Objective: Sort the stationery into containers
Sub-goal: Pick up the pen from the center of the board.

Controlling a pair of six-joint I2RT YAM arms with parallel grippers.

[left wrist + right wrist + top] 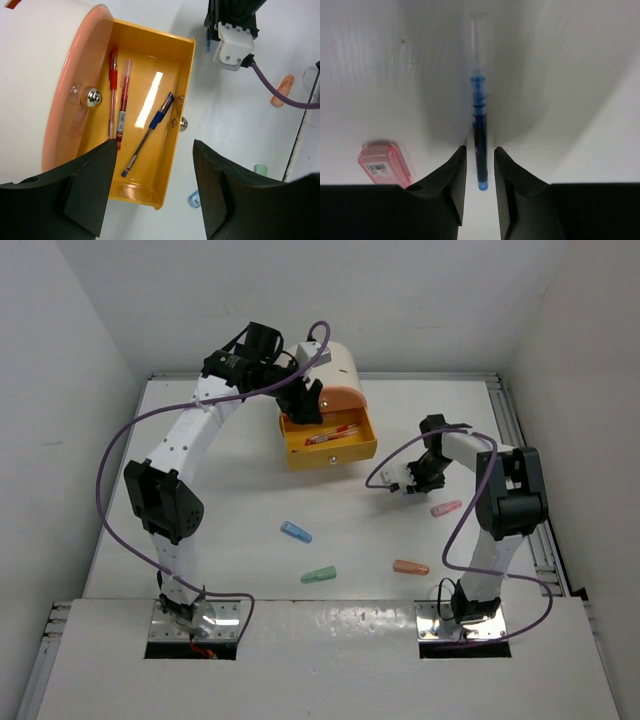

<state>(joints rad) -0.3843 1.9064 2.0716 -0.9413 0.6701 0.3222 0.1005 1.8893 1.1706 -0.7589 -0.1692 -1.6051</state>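
The cream arch-topped cabinet (335, 365) stands at the back. Its orange-yellow drawer (330, 452) is pulled out, with its rim (170, 150) below my left gripper (154, 142), which hangs open and empty. Inside lie two red pens (113, 95) and a blue pen (150, 132). The peach drawer (70, 100) above it is closed. My right gripper (480, 149) is down on the table, and another blue pen (480, 135) lies between its narrowly open jaws with a thin gap on each side. A pink capsule (384, 164) lies just beside it.
Loose on the table are a blue capsule (296, 532), a green capsule (319, 575), an orange capsule (410, 567) and the pink capsule (446, 508). White walls close the table on the left, back and right. Purple cables loop off both arms.
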